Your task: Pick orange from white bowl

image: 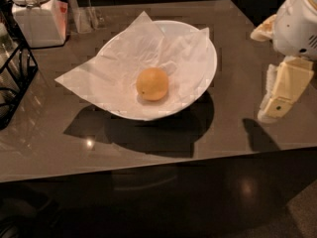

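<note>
Step in hand, as judged: approach, pre-grasp; orange (152, 84) not yet contacted. Orange rests on crinkled paper sheet (99, 76) inside white bowl (210, 53), toward 6 o'clock of bowl centre; bowl stands mid-table (233, 133). Gripper (277, 100) hangs over table at 3 o'clock of bowl, well apart from fruit, pointing down; fingers apart. Next move calls for travel toward 9 o'clock over bowl rim; centring above orange; descent; closure on fruit; straight lift. Caution: round fruit may roll; paper may drag. Lidded jar (37, 16) at 10 o'clock and wire rack (15, 78) at 9 o'clock lie outside path.
</note>
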You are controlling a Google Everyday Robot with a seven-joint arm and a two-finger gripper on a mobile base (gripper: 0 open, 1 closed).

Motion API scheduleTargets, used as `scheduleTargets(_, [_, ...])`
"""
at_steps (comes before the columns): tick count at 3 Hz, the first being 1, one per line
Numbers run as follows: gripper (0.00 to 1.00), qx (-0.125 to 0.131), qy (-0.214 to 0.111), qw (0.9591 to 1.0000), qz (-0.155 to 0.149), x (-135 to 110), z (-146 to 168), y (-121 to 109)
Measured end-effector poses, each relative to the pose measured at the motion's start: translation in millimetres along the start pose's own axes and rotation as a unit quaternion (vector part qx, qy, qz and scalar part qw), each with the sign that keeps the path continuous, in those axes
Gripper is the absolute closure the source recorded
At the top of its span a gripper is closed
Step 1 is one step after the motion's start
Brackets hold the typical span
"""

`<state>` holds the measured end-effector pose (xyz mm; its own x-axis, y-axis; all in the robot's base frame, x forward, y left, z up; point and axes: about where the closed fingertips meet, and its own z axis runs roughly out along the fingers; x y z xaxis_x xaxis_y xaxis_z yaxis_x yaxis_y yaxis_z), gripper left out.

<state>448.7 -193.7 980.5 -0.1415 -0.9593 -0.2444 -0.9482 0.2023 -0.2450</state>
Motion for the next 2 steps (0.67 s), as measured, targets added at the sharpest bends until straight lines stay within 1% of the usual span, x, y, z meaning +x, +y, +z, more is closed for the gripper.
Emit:
scheduleTargets(1, [0.0,-0.018,-0.051,0.9973,-0.049,-42.5,4.7,-8.1])
scheduleTargets(2, [0.0,-0.04,-0.106,0.9897,-0.088,-86.8,7.1,-11.9])
